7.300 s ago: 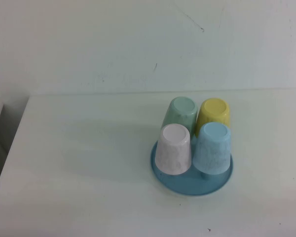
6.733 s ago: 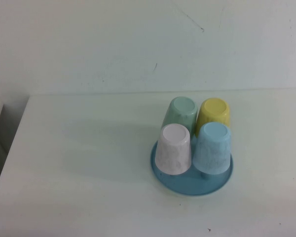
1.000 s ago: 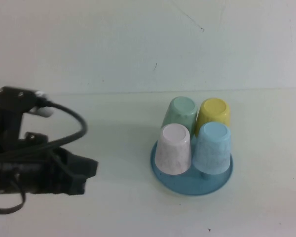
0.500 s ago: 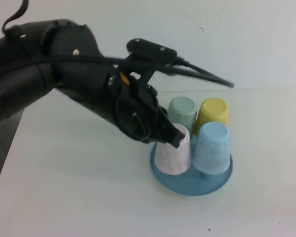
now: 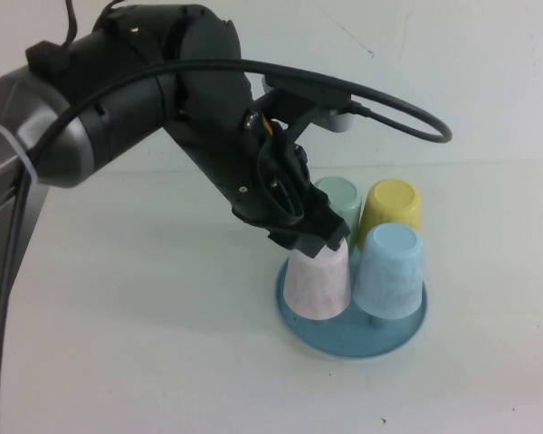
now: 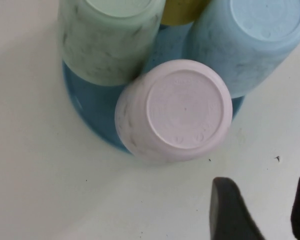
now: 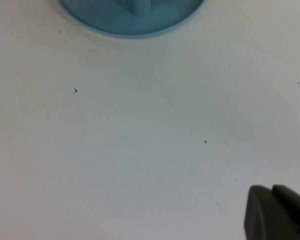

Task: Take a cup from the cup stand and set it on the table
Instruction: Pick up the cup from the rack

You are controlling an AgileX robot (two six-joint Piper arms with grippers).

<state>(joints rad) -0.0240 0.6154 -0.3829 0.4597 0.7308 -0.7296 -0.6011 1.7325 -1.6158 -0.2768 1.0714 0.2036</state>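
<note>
Left claw (image 5: 330, 242) parted just above cup (image 5: 318, 280), at stand's (image 5: 351, 339) nine o'clock. Farther over cup than before. Right claw (image 7: 277, 212) together above desk (image 7: 140, 140).

Bright, even light, soft shadows on the table (image 5: 145, 344); wrist views slightly blurred up close.

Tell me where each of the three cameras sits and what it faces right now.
High: raised on the robot's side, looking down at the table; the left gripper is over the cup.
Left wrist: looks down on the cup; open fingers show.
Right wrist: low over the table, shut right gripper in view.
All show the cup stand.
</note>
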